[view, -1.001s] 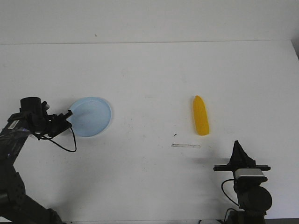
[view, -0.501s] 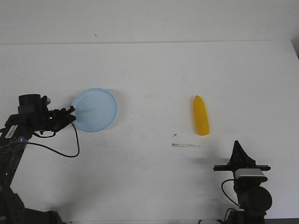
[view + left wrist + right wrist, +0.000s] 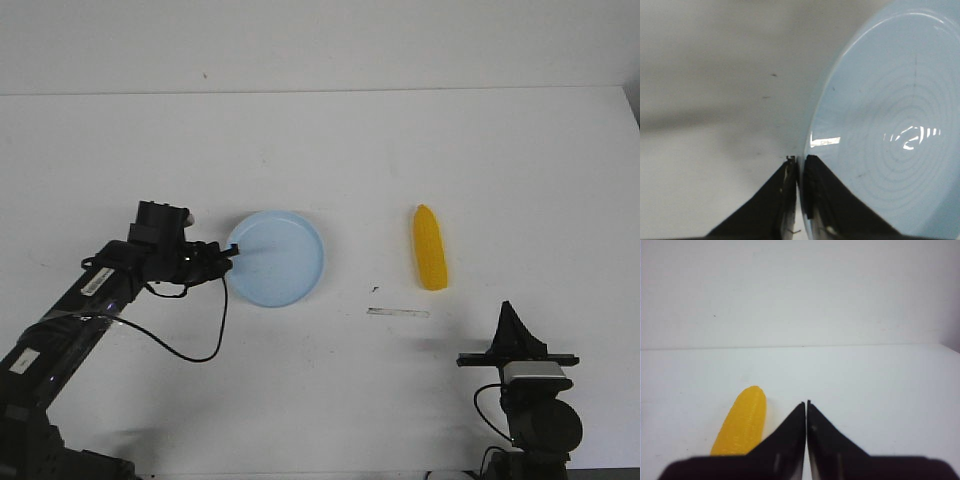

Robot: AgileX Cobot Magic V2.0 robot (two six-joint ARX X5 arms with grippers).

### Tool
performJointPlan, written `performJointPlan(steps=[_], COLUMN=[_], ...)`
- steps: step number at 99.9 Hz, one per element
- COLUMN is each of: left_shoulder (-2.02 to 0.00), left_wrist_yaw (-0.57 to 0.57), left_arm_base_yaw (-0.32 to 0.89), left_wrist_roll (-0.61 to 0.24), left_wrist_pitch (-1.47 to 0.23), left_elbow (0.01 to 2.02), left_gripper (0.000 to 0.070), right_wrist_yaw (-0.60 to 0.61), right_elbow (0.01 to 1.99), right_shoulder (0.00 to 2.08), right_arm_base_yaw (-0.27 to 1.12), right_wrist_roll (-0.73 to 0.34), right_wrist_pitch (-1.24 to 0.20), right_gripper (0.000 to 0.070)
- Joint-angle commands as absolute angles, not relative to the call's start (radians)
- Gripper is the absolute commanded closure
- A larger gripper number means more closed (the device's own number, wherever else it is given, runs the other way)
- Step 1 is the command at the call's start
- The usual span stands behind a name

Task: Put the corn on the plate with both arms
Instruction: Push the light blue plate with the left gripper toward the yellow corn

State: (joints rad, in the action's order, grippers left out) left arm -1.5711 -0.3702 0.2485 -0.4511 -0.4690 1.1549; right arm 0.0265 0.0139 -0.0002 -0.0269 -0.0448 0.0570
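Jaws of left gripper point(image 3: 799, 172) pinch plate point(image 3: 275, 258) rim; right gripper point(image 3: 806, 410) jaws pressed together, empty. Corn point(image 3: 431, 248) lies just ahead of right jaws, offset left, long axis pointing away; right arm nearer.

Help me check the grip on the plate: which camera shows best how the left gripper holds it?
The left wrist view: the left gripper is pinched shut on the rim of the plate, seen close up. The front view shows the whole plate with the gripper at its left edge, too small for detail. The right wrist view misses it.
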Motion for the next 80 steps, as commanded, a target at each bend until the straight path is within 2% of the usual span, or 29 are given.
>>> performJointPlan(steps=[1,10,26,60,80], left_shoulder=[-1.606,-1.637,-1.685,-1.699,-1.699], left_wrist_yaw=[-0.374,-0.374,-0.374,-0.335,-0.337], left_arm_base_yaw=[0.283,0.335,0.400,0.406,0.405], left_wrist_roll=[-0.506,-0.542,-0.555,-0.588,-0.584], left_wrist_pitch=[-0.449,-0.436,-0.419,-0.424,-0.424], left_elbow=[1.171,1.171,1.171,1.171,1.171], left_gripper=[0.0699,0.0699,0.0699,0.0688,0.0462], right_wrist_yaw=[0.027,0.027,0.027,0.027,0.027], right_elbow=[0.013,0.013,0.013,0.013,0.013], right_shoulder=[0.001,0.001,0.001,0.001,0.001], right_arm_base_yaw=[-0.027,-0.027,-0.027,-0.027,-0.027], right_wrist_roll=[-0.050,-0.051,-0.050,-0.050,-0.050], right_wrist_pitch=[0.068,0.068,0.068,0.068,0.068], right_gripper=[0.0697,0.0697,0.0697,0.0697,0.0697])
